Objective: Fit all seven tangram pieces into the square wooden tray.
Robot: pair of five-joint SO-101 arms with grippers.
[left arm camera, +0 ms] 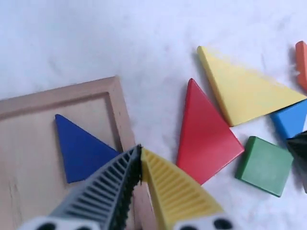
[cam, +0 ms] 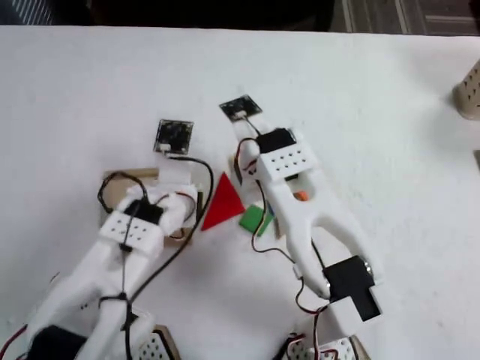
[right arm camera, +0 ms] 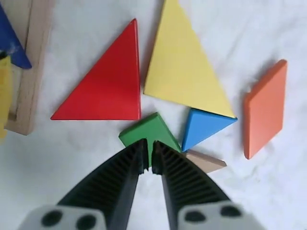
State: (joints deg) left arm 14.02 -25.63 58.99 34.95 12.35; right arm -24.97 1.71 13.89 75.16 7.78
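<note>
One triangle (left arm camera: 79, 146) lies in the tray (left arm camera: 117, 110); near it, widen your narrow right pincer (right arm camera: 149, 155) to span the square (right arm camera: 148, 129) across flat sides.

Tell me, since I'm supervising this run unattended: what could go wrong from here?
1. The right gripper hangs shut over the green square, crowded between the red triangle and small blue triangle; grabbing it may shove those neighbours.
2. The left gripper sits shut above the wooden tray's rim; descending could knock the rim and shift the tray.
</note>
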